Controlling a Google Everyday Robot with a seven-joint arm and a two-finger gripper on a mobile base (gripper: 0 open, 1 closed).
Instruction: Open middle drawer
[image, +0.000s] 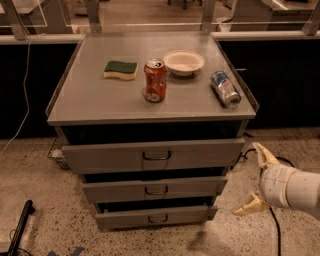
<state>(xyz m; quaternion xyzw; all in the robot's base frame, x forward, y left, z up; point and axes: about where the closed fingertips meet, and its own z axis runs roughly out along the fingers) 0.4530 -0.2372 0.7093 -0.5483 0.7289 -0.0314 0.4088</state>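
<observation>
Hovering low with its fingers spread wide, the pincer (256, 181) grasps nothing. Left of it and not touching sits the middle drawer (155, 189), seemingly pulled out only slightly. Up and to its left, the worktop (90, 100) carries an upright red can (155, 80).

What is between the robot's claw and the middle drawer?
Nothing. In the camera view, the gripper hangs open just right of the middle drawer, and only speckled floor shows in the gap between them.

Robotics lab: end effector (245, 179) beside steel cabinet (85, 97) on terrazzo floor (45, 200).
</observation>
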